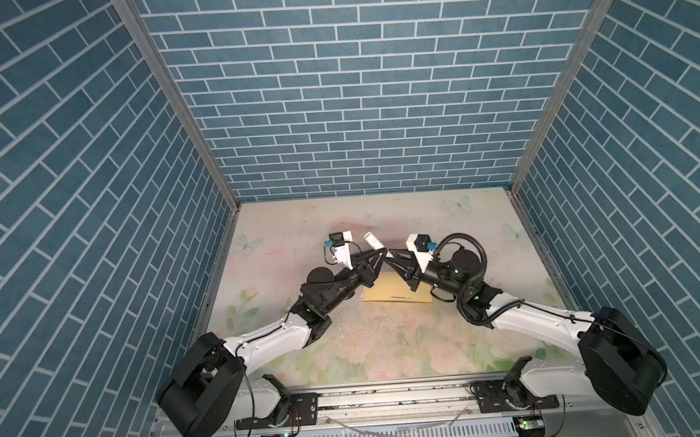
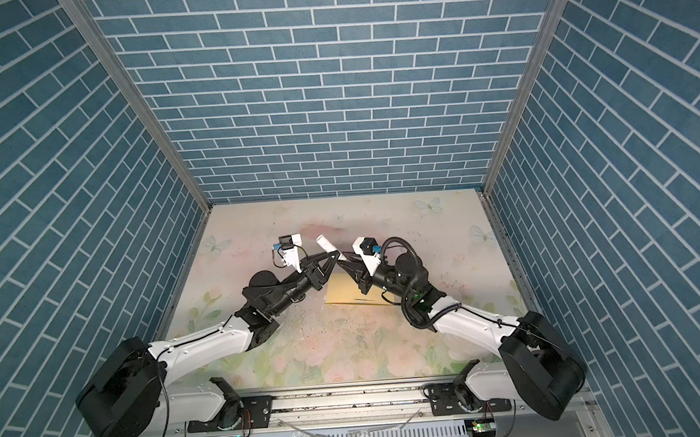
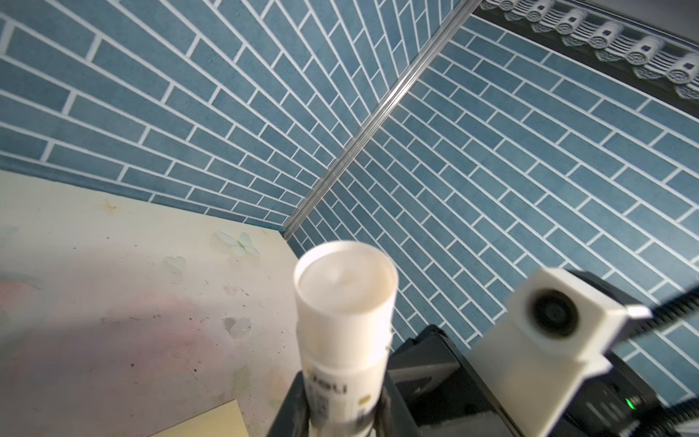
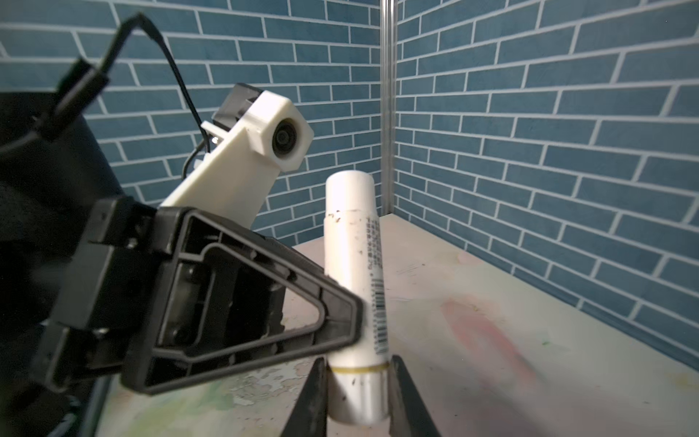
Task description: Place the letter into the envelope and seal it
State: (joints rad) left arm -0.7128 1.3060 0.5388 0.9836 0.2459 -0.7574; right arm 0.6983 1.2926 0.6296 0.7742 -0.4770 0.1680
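A white glue stick (image 1: 372,240) (image 2: 325,242) is held in the air above the table, slanting up toward the back wall with its cap on. My left gripper (image 1: 383,254) (image 3: 340,416) is shut on the tube's labelled body (image 3: 342,314). My right gripper (image 1: 393,253) (image 4: 357,397) is shut on the tube's lower end (image 4: 353,272), both fingers pressed against its sides. The two grippers meet tip to tip. The yellow-tan envelope (image 1: 390,290) (image 2: 344,291) (image 3: 212,422) lies flat on the table under them, partly covered by the arms. The letter is out of view.
The floral table (image 1: 389,342) is walled on three sides by blue brick panels. A metal rail (image 1: 392,396) runs along the front edge. The left finger (image 4: 333,314) and the left wrist camera mount (image 4: 261,151) crowd the right wrist view.
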